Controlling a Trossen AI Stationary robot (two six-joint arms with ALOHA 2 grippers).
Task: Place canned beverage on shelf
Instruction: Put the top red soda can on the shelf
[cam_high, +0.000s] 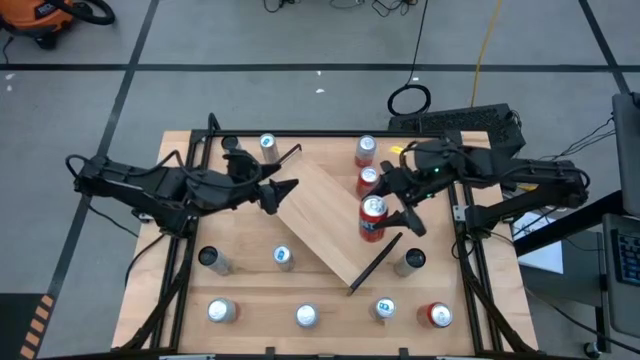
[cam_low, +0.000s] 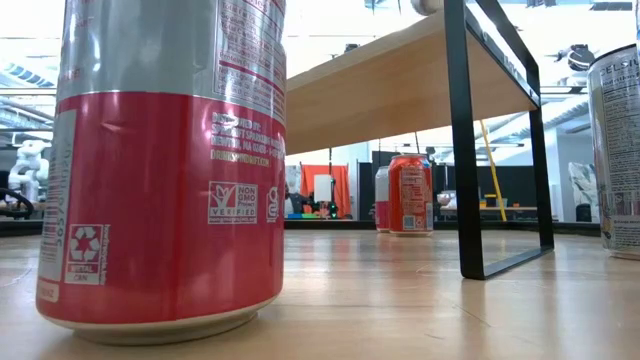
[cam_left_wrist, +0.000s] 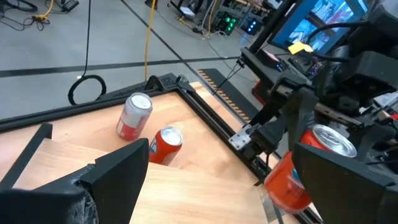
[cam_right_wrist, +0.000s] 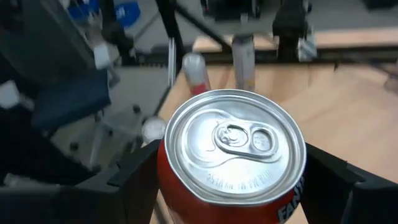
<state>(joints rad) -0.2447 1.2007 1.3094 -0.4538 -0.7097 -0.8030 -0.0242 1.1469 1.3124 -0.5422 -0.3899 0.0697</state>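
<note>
The step in hand looks like the carry-and-set-down: the right pincer (cam_high: 392, 208) grips a red aluminium can with a silver top (cam_high: 373, 218) by its sides, and the can sits in the middle right of the high view, over the right-hand part of the light-wood rectangular shelf with thin black metal end rails (cam_high: 322, 205). In the right wrist view the can's top (cam_right_wrist: 237, 148) fills the frame with a dark finger at each side of it, so the grip looks square. Whether the can's base already rests on the board or hangs just above it cannot be told from these views.

The shelf lies slantwise across the centre of the wooden surface with its black frame (cam_high: 170, 290). Two more red cans (cam_high: 366, 150) stand on the surface just past the shelf's upper right edge, and further cans, silver-topped, stand along the lower part of the frame.

The left pincer (cam_high: 283, 192) stands with its fingers spread wide and empty, at the shelf's upper left corner, centre left of the high view.

The next move, as I judge it, calls for settling the can upright on the board, then spreading the fingers and drawing straight back without brushing the can or the two cans beyond.
</note>
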